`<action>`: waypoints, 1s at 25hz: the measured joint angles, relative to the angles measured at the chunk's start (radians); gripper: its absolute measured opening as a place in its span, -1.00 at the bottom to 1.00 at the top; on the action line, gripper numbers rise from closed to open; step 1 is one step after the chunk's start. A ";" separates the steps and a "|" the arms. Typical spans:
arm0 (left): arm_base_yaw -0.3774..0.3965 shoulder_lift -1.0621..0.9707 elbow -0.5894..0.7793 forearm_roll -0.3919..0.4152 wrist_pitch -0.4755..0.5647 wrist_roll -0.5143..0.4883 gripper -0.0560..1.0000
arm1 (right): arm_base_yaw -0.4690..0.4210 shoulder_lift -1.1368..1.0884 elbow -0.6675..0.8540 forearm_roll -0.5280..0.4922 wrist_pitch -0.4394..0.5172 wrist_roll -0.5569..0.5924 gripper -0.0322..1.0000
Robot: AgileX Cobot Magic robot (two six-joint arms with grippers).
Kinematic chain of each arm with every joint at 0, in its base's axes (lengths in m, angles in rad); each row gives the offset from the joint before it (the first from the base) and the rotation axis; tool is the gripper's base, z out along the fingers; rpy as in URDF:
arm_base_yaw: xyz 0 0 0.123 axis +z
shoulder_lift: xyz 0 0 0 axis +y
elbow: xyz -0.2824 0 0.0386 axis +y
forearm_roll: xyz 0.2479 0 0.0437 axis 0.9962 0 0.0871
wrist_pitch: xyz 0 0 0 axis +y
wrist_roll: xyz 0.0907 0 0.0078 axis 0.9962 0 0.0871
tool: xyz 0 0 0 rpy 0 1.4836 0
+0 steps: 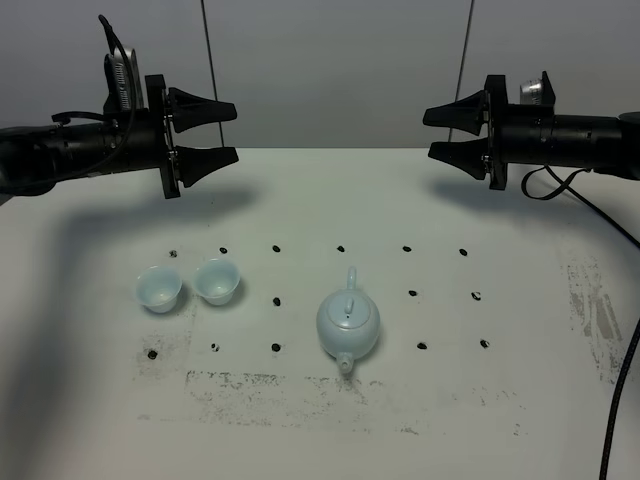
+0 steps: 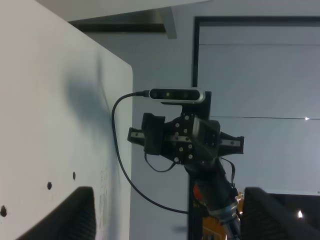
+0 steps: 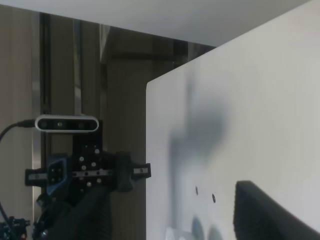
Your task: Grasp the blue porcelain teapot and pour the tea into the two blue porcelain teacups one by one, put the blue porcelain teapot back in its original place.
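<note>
You have one blue porcelain teapot (image 1: 348, 325) low in the middle of the frame on the white table (image 1: 300, 195), with its spout toward the lower edge. There are two cups at middle left, well apart from the pot: the left teacup (image 1: 159, 288) just beside the right teacup (image 1: 216, 281). Your two tools hang released, jaws spread, with the left tool (image 1: 232, 132) at upper left and the right tool (image 1: 428, 134) at upper right. Rows of black dots (image 1: 276, 248) and grey smudges (image 1: 250, 385) mark the table.
</note>
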 joint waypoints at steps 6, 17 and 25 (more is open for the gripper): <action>0.000 0.000 0.000 0.000 -0.007 0.000 0.29 | 0.000 0.000 0.000 0.000 0.000 0.001 0.05; 0.000 0.001 -0.087 0.038 0.021 0.206 0.27 | 0.000 0.000 -0.042 -0.014 0.000 -0.206 0.00; -0.009 0.000 -0.335 0.495 -0.038 0.129 0.13 | 0.000 0.000 -0.272 -0.548 0.003 -0.175 -0.13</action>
